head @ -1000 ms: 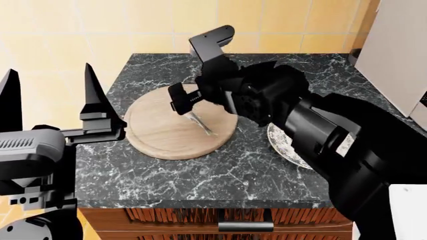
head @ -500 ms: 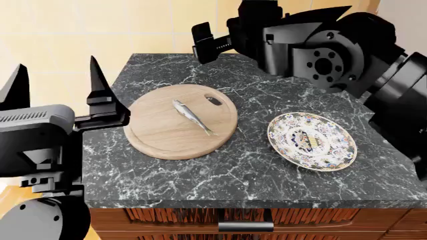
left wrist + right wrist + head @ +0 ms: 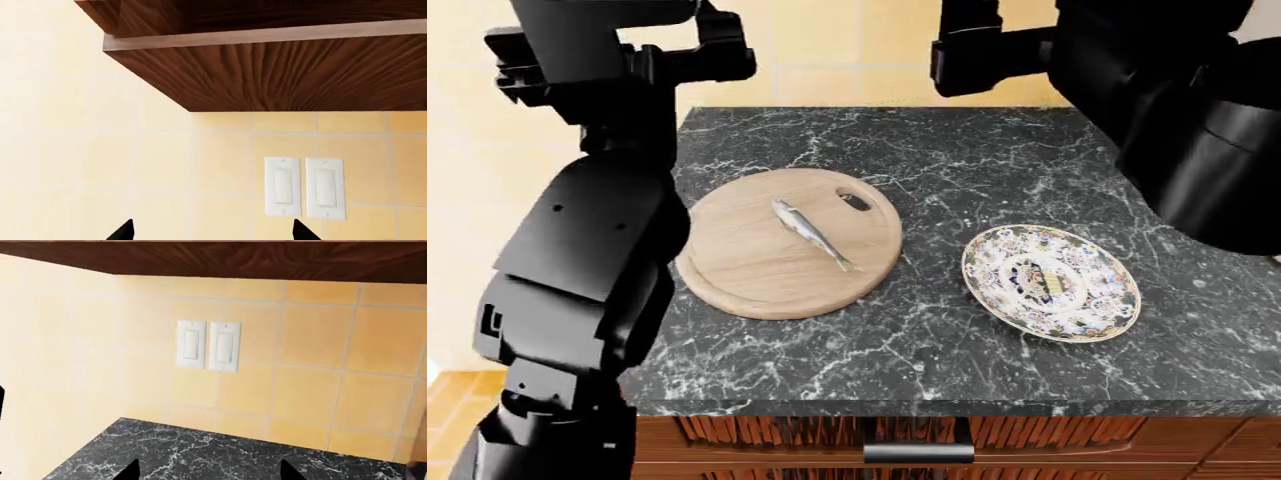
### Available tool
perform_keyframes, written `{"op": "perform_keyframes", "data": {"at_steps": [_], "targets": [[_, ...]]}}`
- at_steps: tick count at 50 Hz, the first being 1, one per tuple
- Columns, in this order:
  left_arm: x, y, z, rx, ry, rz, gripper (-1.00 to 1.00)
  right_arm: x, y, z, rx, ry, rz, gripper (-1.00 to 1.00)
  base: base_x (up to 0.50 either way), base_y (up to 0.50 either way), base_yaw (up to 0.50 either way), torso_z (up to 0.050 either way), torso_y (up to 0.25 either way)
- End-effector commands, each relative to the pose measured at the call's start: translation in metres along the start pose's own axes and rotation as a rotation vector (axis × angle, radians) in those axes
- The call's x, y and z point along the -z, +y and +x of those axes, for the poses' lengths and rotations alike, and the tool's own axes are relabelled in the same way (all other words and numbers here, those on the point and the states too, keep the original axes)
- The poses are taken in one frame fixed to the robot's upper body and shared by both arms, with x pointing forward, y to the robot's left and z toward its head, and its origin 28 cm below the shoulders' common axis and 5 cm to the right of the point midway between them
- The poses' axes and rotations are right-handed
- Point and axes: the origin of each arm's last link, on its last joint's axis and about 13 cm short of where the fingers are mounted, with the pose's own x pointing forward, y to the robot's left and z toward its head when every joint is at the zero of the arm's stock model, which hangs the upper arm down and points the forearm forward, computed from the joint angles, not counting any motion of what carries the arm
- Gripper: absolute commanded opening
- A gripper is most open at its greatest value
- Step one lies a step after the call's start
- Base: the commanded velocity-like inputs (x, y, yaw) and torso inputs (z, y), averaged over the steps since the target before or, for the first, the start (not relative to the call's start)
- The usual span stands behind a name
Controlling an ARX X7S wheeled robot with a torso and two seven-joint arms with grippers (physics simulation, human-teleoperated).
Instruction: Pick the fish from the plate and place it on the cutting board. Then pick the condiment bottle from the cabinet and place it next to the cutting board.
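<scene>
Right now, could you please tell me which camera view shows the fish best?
The head view: the fish lies in full sight on the cutting board, clear of both arms. The left wrist view shows only tiled wall, switches and cabinet underside; the right wrist view shows wall and countertop, no fish.

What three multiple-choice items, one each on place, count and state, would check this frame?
1. Where does the fish lie?
A. on the cutting board
B. on the plate
C. on the bare counter

2. How many wall switches show in the right wrist view?
A. one
B. two
C. four

3. What state is the plate in?
A. holding the fish
B. overturned
C. upright with nothing on it

Answers: 1 A, the fish rests across the round wooden board. 2 B, two white rocker plates sit side by side. 3 C, only its floral pattern shows.
</scene>
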Motion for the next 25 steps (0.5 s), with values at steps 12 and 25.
{"op": "perform_keyframes", "data": {"at_steps": [12,25], "targets": [[0.075,-0.042,0.069,0.164,0.262,0.167,1.0,-0.002,-0.008,-0.106,0.107,-0.202,-0.045,1.0,0.0,0.0,0.0,0.0,0.0],[0.103,-0.037,0.051,0.162,0.297,0.165,1.0,-0.007,-0.014,-0.147,0.15,-0.291,-0.087,1.0,0.1,-0.22,0.0,0.0,0.0]]}}
